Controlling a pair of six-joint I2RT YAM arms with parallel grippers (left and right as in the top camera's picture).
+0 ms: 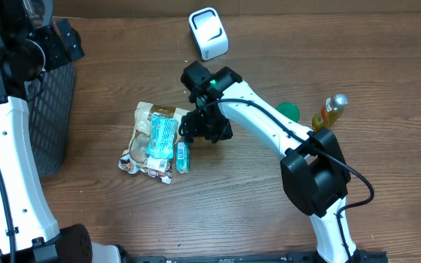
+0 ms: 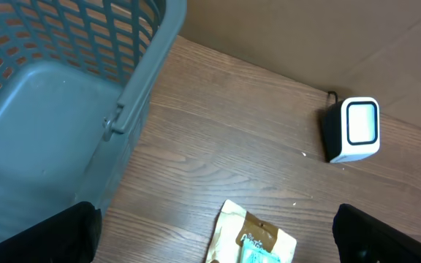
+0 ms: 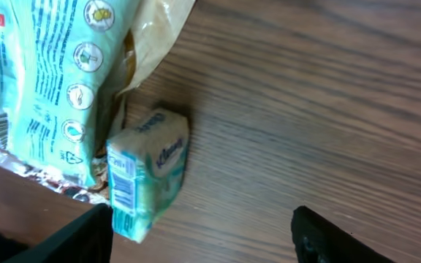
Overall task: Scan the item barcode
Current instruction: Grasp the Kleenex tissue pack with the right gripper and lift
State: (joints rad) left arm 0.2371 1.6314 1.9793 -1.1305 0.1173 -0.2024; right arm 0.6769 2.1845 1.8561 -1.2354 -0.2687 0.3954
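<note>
**Soft tissue pack, jaws wide above it**

The tissue pack point(image 3: 148, 172) lies on the table just right of the snack bag point(image 1: 152, 139), against its edge. We judge it light, squashy and film-slick, so we would pinch across its long sides and leave the printed end free for the scanner point(image 1: 208, 33) at the far edge. Our left gripper point(image 2: 214, 219) hangs wide apart and empty. Our right gripper point(image 3: 203, 237) hovers over the pack, fingers apart, clamping nothing.
</note>
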